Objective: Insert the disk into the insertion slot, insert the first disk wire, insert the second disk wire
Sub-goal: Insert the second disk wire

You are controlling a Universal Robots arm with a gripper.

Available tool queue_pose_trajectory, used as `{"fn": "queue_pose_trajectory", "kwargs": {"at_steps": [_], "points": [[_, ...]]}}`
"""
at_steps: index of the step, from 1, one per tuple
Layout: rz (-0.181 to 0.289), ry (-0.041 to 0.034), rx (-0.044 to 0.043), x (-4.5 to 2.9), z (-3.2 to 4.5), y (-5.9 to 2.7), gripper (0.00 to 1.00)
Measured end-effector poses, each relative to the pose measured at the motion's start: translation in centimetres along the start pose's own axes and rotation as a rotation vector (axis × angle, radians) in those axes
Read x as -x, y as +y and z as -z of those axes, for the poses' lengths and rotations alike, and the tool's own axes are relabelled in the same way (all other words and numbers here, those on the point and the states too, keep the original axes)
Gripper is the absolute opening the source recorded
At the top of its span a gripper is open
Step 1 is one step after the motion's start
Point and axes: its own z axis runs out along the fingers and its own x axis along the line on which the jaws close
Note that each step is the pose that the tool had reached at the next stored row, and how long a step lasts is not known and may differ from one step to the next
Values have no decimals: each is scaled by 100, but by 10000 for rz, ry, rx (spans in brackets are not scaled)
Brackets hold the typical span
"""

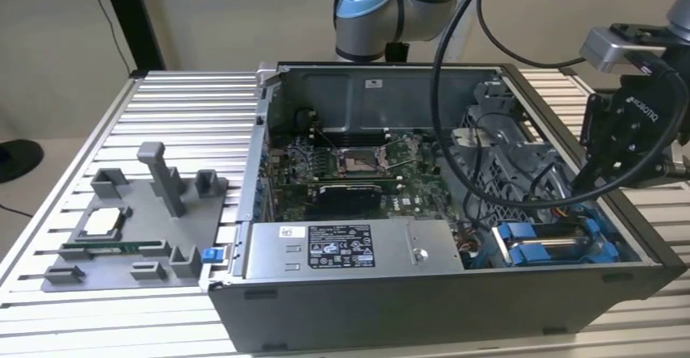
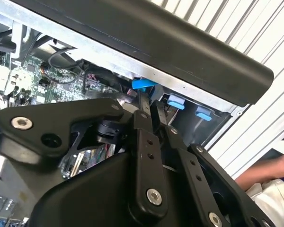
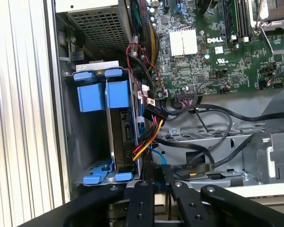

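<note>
In the first wrist view the gripper sits nearest, its two black fingers pressed close together with barely a gap, and whether they pinch anything cannot be told; just past the fingertips the disk stands on edge in its blue carrier inside the insertion slot, blue tabs at both ends of the bay; a black connector with red, yellow and orange wires lies against the disk's side, though whether it is seated cannot be told; beyond it the green motherboard spreads out. In the exterior view the gripper hangs over the open computer case at that view's right, above the blue carrier; the grey power-supply box lies along the near wall; further toward that view's left a grey fixture tray rests on the ribbed metal table.
</note>
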Motion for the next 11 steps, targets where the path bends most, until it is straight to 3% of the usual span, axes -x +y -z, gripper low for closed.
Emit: {"fn": "queue_pose_trajectory", "kwargs": {"at_steps": [6, 11], "points": [[2, -16, 2, -9, 5, 7, 0], [5, -66, 9, -89, 10, 95, 0]]}}
